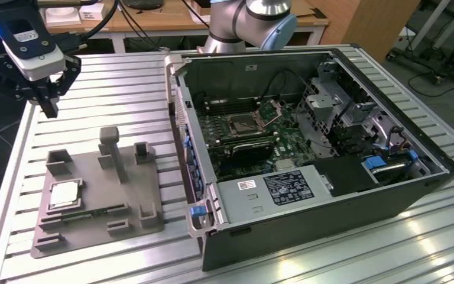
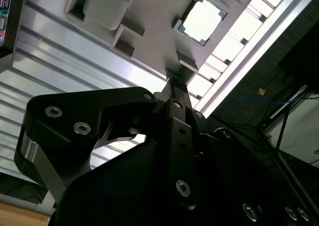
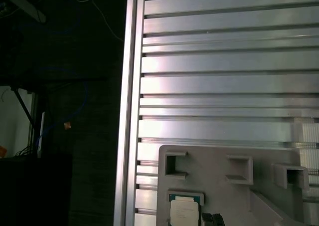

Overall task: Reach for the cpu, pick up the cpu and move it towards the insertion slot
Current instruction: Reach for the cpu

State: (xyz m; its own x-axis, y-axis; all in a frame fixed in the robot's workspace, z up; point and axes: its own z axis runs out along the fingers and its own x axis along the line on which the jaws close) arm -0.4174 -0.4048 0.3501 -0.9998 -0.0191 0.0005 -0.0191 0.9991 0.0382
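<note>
While the gripper point(image 1: 49, 108) hung over the tabletop point(image 1: 116, 83) at the exterior view's far left, its fingers point(image 2: 175, 94) clenched on nothing, the cpu point(image 1: 64, 194) lay in the grey fixture point(image 1: 132, 195), well apart. Light, stiff and probably fragile, it seemed best pinched by opposite edges.

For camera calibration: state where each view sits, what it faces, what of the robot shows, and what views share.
Exterior view: off the arm, above the table, looking down on the open computer case, the insertion slot and the gray holder; the gripper hangs at the exterior view's left.
Second wrist view: at the wrist, looking past the black body of the gripper toward the holder.
First wrist view: at the wrist, facing the table's edge and the holder.
Shared: all three show the cpu seated in the holder.
</note>
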